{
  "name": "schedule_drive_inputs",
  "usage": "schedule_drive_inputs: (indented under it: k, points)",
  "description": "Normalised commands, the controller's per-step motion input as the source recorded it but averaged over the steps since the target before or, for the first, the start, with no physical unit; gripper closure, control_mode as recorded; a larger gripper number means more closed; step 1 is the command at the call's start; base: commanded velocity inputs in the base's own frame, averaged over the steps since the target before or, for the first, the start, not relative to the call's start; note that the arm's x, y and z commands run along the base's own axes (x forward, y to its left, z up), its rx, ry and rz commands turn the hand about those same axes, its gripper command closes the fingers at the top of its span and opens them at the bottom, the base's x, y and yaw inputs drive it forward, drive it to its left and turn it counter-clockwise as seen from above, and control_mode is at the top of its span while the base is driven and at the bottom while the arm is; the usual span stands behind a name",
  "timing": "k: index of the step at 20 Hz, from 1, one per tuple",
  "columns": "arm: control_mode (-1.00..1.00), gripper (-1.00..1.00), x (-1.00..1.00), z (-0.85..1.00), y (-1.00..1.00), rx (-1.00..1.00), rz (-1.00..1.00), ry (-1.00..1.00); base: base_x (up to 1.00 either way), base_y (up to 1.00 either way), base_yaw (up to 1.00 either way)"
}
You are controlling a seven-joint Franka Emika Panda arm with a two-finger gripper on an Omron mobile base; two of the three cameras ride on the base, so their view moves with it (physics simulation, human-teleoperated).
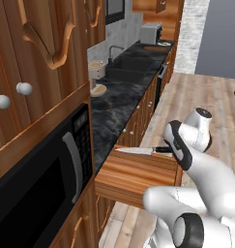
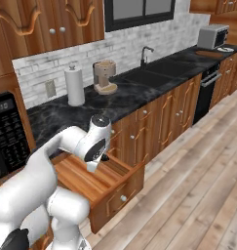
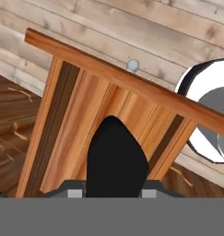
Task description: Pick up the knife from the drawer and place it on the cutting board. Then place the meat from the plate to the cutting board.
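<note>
The drawer (image 1: 133, 177) of orange-brown wood stands pulled out below the black counter, also seen in the right base view (image 2: 86, 180) and the hand view (image 3: 76, 120). My gripper (image 1: 170, 150) is shut on the knife's black handle. The knife (image 1: 136, 151) lies level over the drawer's far end, its silver blade pointing toward the counter. In the hand view the black handle (image 3: 115, 154) rises between my fingertips. Far down the counter lies the dark cutting board (image 2: 207, 52) with the white plate (image 2: 226, 49) beside it. The meat is too small to make out.
A black microwave (image 1: 46, 179) sits close on the left. On the counter stand a paper towel roll (image 2: 74, 85) and a coffee machine (image 2: 105, 75), with the sink (image 2: 151, 73) beyond and a toaster (image 2: 211, 35) at the far end. Wooden floor lies open to the right.
</note>
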Motion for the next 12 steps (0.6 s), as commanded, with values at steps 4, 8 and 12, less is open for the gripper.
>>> schedule_drive_inputs:
  k: [4, 8, 12]
  points:
    - [-1.00, 1.00, -0.13, 0.16, 0.00, -0.03, 0.00, -0.08, 0.00, 0.00, 0.00]
    - [-1.00, 1.00, 0.00, 0.23, 0.00, -0.05, 0.00, -0.16, 0.00, 0.00, 0.00]
    - [1.00, 1.00, 0.01, 0.09, 0.00, -0.03, 0.00, -0.12, 0.00, -0.03, -0.01]
